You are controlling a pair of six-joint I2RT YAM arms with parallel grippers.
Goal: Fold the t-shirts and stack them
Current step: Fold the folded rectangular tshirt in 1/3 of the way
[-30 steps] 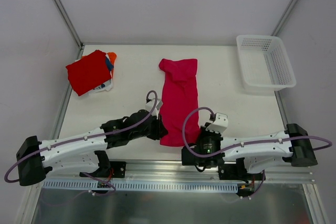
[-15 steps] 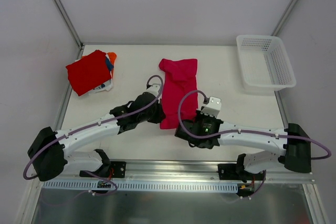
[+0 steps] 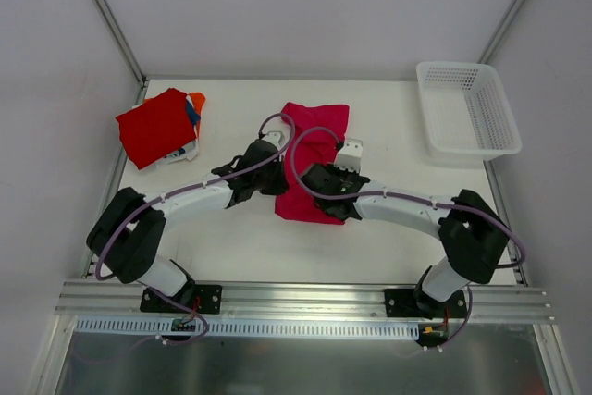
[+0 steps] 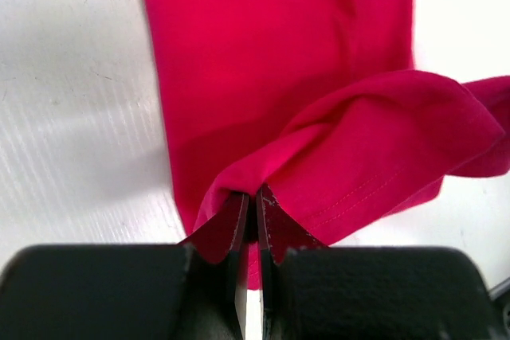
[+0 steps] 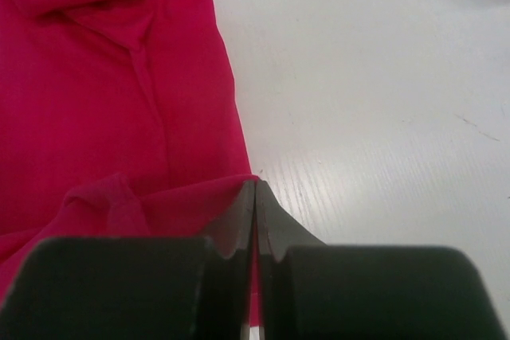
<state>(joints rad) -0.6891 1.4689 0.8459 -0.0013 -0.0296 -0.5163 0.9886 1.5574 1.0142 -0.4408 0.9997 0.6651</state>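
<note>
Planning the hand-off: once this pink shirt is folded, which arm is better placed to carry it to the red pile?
Left, probably. Both the left gripper and right gripper pinch the pink shirt, but the red pile lies on the left arm's side.

This is a robotics lab test cell. In the top view, two white-and-black arms, left (image 3: 185,196) and right (image 3: 407,205), stand on an aluminium rail (image 3: 305,295) along the bottom, with a slotted cable duct (image 3: 277,327) below it. A white table (image 3: 231,238) fills the middle. Plain white walls (image 3: 305,6) enclose it, joined by metal struts (image 3: 106,16) at upper left and right.
</note>
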